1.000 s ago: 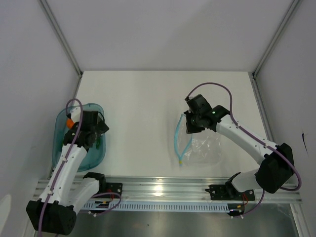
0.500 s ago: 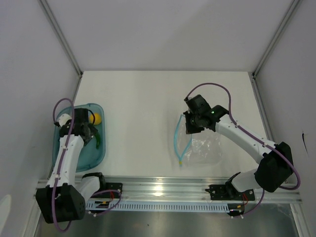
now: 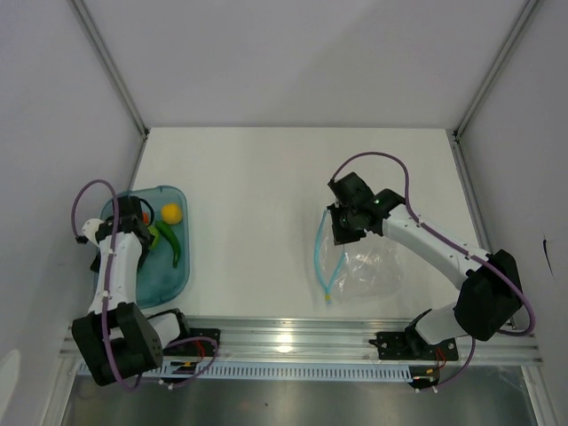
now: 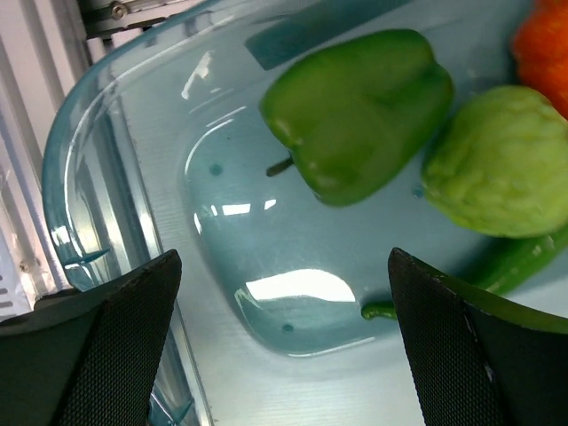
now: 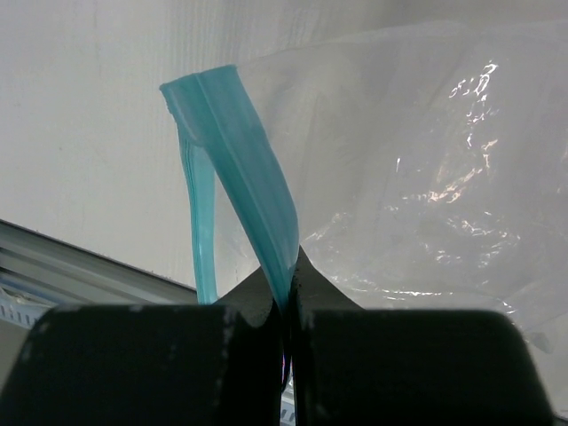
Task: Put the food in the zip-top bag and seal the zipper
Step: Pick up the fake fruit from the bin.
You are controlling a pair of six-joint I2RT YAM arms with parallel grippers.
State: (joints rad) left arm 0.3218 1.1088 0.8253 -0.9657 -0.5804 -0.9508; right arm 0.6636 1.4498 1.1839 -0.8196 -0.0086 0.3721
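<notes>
Top view: I'm seeing the left gripper (image 3: 139, 232) hanging over the tray (image 3: 173, 282) at the table's (image 3: 257, 177) left edge. The yellow fruit (image 3: 171, 213) and chili (image 3: 174, 250) are lying in the tray beside it. The right gripper (image 3: 344, 227) is sitting at the far end of the zipper (image 3: 319, 253). The bag (image 3: 371, 271) is lying mid-right on the table, mouth facing left.

Left wrist: the fingers (image 4: 98, 346) are standing spread, framing bare tray floor. The pepper (image 4: 359, 111) is lying just ahead, beside the pale green fruit (image 4: 501, 164). The orange fruit (image 4: 546, 44) is peeking in at the corner (mostly cropped).

Right wrist: the jaws are pressing together, pinching the zipper strip. The crinkled bag is spreading out to the right.
</notes>
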